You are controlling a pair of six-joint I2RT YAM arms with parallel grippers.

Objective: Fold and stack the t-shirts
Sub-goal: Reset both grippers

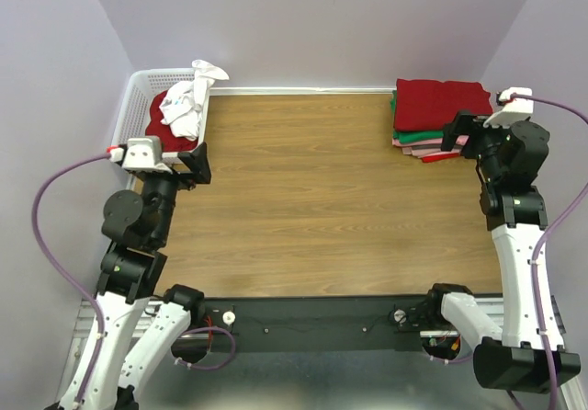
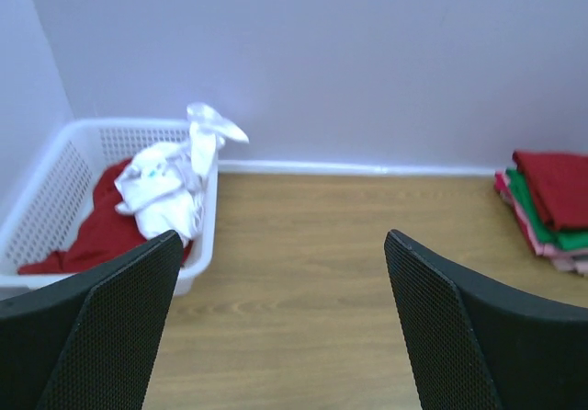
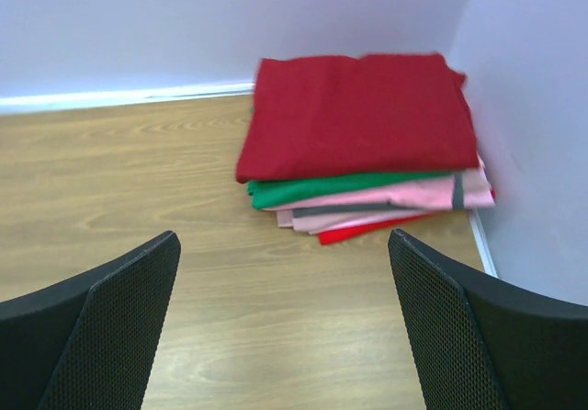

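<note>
1. The white lattice basket [image 1: 138, 97] stands on the wooden desk [image 1: 312, 199], in the corner where two walls meet.
2. A crumpled red t-shirt [image 2: 101, 231] lies inside the basket, on its floor.
3. A white t-shirt [image 1: 188, 102] is bunched over the basket wall that faces the open desk. Part of it lies on the red cloth inside, and one end pokes up above the rim.
4. The stack of folded t-shirts [image 1: 436, 116] rests on the desk well apart from the basket, at the opposite end of the same back wall.
5. The top of that stack is a dark red folded t-shirt [image 3: 358, 111]. Under it come a green t-shirt [image 3: 312, 189], pink layers [image 3: 395, 197] and a bright red t-shirt [image 3: 367, 231] at the bottom. The exact number of pink pieces cannot be told.
6. The left end effector [image 2: 282, 240] hangs just beside the basket's near corner and touches neither the basket nor the cloth. Its fingers are spread wide with nothing between them, and they point along the desk towards the back wall.
7. The right end effector [image 3: 284, 235] is on the far side of the desk from the basket, close to the stack but apart from it. Its fingers are also spread wide and empty, aimed at the folded pile.
8. Bare wood fills the stretch of desk between the basket and the stack.
</note>
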